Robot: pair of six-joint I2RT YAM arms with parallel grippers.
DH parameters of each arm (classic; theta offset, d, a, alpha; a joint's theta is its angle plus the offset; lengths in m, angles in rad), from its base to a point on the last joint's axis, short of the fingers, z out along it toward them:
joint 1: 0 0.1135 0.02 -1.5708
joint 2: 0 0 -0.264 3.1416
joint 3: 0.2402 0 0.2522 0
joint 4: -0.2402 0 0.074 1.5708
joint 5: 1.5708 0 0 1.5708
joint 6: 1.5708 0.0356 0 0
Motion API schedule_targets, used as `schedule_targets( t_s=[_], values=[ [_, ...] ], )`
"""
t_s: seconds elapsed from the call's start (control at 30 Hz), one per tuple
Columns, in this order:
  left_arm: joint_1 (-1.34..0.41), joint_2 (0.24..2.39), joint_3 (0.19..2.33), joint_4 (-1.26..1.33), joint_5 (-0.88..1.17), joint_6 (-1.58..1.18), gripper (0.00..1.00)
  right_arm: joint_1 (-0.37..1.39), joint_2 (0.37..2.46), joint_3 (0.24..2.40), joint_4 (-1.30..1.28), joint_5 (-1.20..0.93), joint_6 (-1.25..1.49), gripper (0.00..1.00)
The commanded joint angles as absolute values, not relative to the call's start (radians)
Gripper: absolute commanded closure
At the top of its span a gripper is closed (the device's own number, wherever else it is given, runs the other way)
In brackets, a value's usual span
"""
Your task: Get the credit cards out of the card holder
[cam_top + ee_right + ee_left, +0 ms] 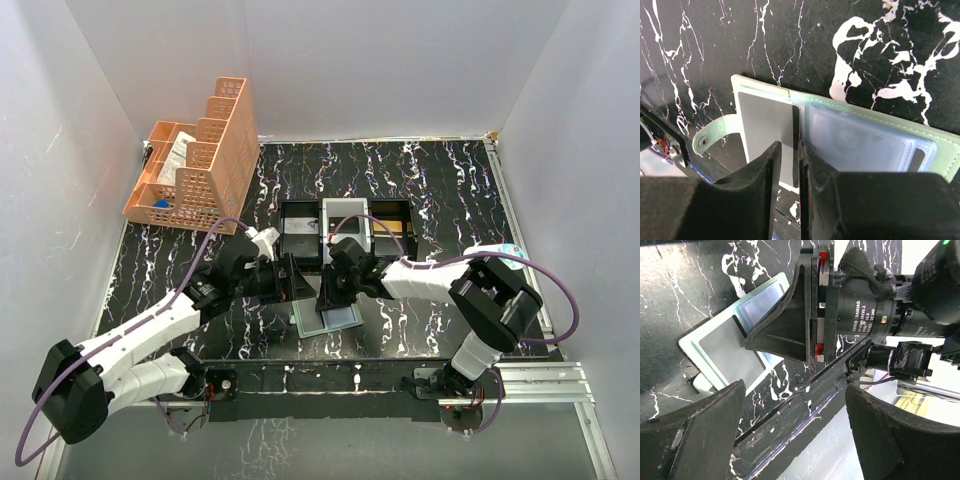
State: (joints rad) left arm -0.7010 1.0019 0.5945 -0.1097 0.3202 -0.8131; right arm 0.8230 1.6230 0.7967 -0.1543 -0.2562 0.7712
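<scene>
The card holder (340,320) lies open on the black marbled table, near the front edge. In the right wrist view it (765,115) shows a pale green rim, a grey flat panel on the left, hazy clear sleeves (865,145) on the right and a snap tab (710,137). I cannot single out any credit cards in the sleeves. My right gripper (796,150) stands over the holder's middle fold, jaws nearly together with a slim gap; whether they pinch a sleeve edge is unclear. My left gripper (795,425) hovers wide open just left of the holder (725,347), nothing between its fingers.
A black-and-white three-compartment tray (345,228) stands just behind the holder, with something yellowish in its right compartment (395,228). An orange lattice organiser (195,165) fills the back left corner. White walls close in the table. Both arms crowd the front centre.
</scene>
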Motion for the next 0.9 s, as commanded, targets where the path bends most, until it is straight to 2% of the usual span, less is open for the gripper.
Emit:
schedule_targets(
  t_s=[0.0,0.4,0.87],
  values=[
    [-0.733,1.044,0.621,-0.085,0.315,-0.827,0.23,0.824,1.608,0.786,-0.159,-0.194,0.752,0.8],
    [-0.788,1.187,0.622,-0.185,0.173,-0.914,0.42,0.824,1.576,0.736,-0.129,-0.17,0.8,0.76],
    [-0.816,1.328,0.692,-0.188,0.14,-0.897,0.63,0.824,1.532,0.706,-0.098,-0.154,0.872,0.79]
  ],
)
